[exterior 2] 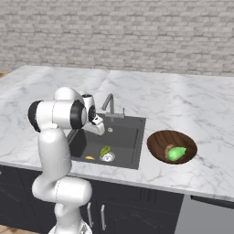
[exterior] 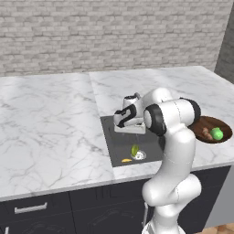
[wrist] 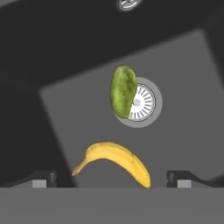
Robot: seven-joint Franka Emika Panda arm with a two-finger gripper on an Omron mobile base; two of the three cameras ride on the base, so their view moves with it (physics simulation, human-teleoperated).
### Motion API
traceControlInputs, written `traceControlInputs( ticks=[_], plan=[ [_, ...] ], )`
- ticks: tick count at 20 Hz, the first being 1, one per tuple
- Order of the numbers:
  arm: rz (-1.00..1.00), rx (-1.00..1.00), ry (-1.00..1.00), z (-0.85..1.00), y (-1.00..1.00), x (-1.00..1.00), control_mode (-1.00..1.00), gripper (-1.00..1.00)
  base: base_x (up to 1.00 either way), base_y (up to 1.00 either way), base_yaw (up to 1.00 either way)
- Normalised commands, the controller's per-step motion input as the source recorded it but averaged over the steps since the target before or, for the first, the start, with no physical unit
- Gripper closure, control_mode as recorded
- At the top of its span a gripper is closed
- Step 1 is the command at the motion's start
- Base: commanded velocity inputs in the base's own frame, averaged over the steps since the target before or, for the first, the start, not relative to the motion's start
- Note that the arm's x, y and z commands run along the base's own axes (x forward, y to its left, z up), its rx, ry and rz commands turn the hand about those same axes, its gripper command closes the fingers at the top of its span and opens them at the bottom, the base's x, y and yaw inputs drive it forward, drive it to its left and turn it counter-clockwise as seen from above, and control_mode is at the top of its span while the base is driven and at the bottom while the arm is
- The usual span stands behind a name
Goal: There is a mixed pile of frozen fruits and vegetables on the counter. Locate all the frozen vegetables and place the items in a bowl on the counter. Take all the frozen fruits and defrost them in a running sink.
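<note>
1. The hand [wrist: 112, 179] hangs over the sink [exterior 2: 125, 137], fingers spread wide and holding nothing.
2. On the basin floor, the olive-green oval fruit [wrist: 123, 91] overlaps the edge of the round silver drain [wrist: 142, 103]; in the hand view its long axis runs nearly up and down, narrower end down.
3. The banana [wrist: 117, 160] lies apart from it, arched, between the fingertips [wrist: 179, 177].
4. The faucet [exterior 2: 109, 104] rises behind the basin.
5. Beside the sink on the marble tabletop [exterior: 50, 128], the wooden bowl [exterior 2: 160, 139] holds the bright green piece [exterior 2: 175, 153] against the brown lump [exterior 2: 168, 148].
</note>
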Motion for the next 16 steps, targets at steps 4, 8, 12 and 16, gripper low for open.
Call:
traceControlInputs(
  ticks=[4,8,12,16],
  plan=[
    [0.03,0.02,-0.03,0.43,0.08,-0.19,-1.0,-1.0,0.0,0.0,0.0],
    [0.03,0.01,-0.02,0.5,0.1,-0.16,-1.0,-1.0,0.0,0.0,0.0],
    [0.04,0.0,-0.01,0.55,0.12,-0.14,-1.0,-1.0,0.0,0.0,0.0],
    [0.04,0.01,-0.04,0.47,0.11,-0.2,-1.0,-1.0,0.0,0.0,0.0]
  ],
)
